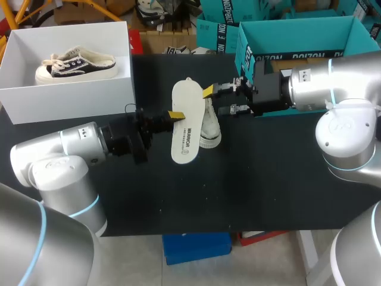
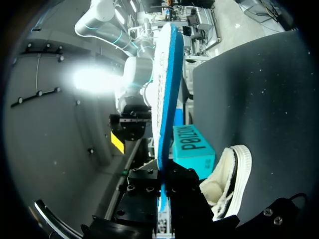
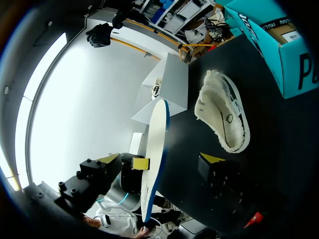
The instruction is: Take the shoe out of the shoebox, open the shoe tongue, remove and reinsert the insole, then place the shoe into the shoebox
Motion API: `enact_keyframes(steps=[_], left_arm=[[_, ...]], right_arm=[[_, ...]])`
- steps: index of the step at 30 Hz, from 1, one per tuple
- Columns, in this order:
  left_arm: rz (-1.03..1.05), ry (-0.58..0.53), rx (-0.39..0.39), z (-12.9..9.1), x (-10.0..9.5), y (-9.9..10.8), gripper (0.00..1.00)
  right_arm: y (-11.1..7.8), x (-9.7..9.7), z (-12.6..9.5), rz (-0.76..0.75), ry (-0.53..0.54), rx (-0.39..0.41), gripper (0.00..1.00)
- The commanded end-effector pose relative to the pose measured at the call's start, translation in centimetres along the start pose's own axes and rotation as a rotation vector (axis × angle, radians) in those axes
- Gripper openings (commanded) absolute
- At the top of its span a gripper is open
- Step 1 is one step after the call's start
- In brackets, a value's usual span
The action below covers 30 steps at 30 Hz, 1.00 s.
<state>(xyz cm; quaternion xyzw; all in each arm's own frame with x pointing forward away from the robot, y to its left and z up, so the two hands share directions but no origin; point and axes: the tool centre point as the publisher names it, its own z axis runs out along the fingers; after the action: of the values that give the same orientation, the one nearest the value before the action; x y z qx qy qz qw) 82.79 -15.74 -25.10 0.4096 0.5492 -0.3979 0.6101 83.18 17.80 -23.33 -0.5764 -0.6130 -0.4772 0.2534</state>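
White foam insole (image 1: 186, 122), blue beneath, sits pinched at one edge in the left gripper (image 1: 174, 115), near the cream fleece-lined shoe (image 1: 211, 130) on the black table (image 1: 268, 179). The right gripper (image 1: 215, 101) gapes alongside. With so thin a hold, the insole may pivot or slip during reinsertion.

Head overhead, wrists close, sharing the insole (image 1: 189, 101)

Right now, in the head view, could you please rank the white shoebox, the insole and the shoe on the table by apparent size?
1. white shoebox
2. insole
3. shoe
The raised insole is nearer the camera and hides part of the shoe, so that pair is unsure.
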Motion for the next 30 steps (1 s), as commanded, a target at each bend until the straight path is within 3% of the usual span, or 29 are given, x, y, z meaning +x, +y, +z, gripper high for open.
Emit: enact_keyframes(steps=[1, 5, 17, 28, 29, 30], left_arm=[[0.005, 0.014, 0.002, 0.1, 0.1, -0.1, 0.00], [0.005, 0.025, 0.013, 0.2, 0.4, 0.0, 0.00], [0.021, 0.050, 0.038, 0.4, 0.7, 0.3, 0.00], [0.018, 0.057, 0.045, 0.4, 1.3, 0.4, 0.00], [0.018, 0.058, 0.046, 0.4, 1.3, 0.4, 0.00], [0.018, 0.060, 0.048, 0.4, 1.4, 0.4, 0.00]], right_arm=[[0.0, 0.0, 0.1, 0.000, -0.001, -0.001, 1.00], [0.0, 0.0, 0.1, 0.000, -0.001, -0.001, 1.00], [-1.9, 0.0, 2.4, 0.074, 0.289, 0.055, 1.00], [-2.5, 0.6, 3.1, 0.062, 0.300, 0.122, 1.00], [-2.5, 0.6, 3.1, 0.061, 0.299, 0.126, 0.95], [-2.5, 0.6, 3.1, 0.061, 0.298, 0.129, 0.79]])
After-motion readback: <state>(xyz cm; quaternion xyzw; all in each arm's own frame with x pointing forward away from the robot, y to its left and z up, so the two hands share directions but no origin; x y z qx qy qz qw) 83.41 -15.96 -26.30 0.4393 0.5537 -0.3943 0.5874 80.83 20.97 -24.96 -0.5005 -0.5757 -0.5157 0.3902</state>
